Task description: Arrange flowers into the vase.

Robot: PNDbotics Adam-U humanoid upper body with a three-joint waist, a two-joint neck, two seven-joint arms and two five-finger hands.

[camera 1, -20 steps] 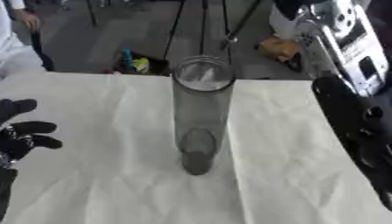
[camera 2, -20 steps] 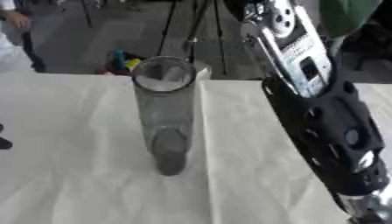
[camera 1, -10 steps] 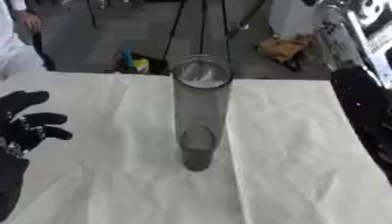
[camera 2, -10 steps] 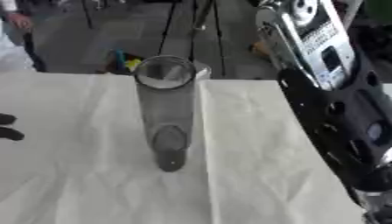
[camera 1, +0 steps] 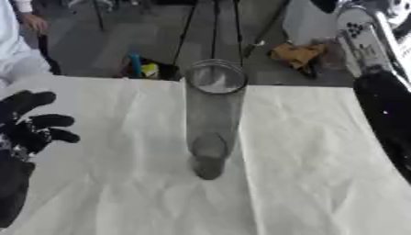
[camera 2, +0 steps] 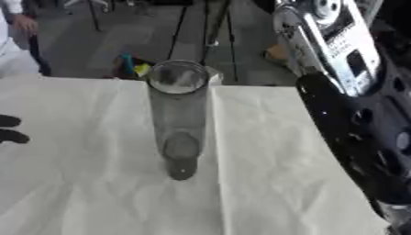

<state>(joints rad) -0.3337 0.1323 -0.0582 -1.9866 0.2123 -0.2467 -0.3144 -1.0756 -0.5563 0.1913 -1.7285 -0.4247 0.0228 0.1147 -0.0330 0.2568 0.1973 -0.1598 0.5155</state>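
A tall clear glass vase [camera 1: 212, 114] stands upright in the middle of the table on a white cloth [camera 1: 305, 151], with nothing in it. My left hand [camera 1: 30, 128] hovers at the left edge of the left eye view, black fingers spread and pointing right, a good gap from the vase. It holds nothing. My right arm [camera 2: 353, 110] fills the right side of the right eye view, black and silver; its hand is out of frame. No flowers show in either view.
Beyond the far table edge lie a grey floor, tripod legs [camera 1: 215, 27], a small yellow and green object [camera 1: 144, 69] and a crumpled brown thing [camera 1: 298, 54]. A person in white [camera 1: 16, 50] stands at the far left.
My left hand has risen and come further into view from the left edge. My right arm has shifted toward the right. The vase has stayed put.
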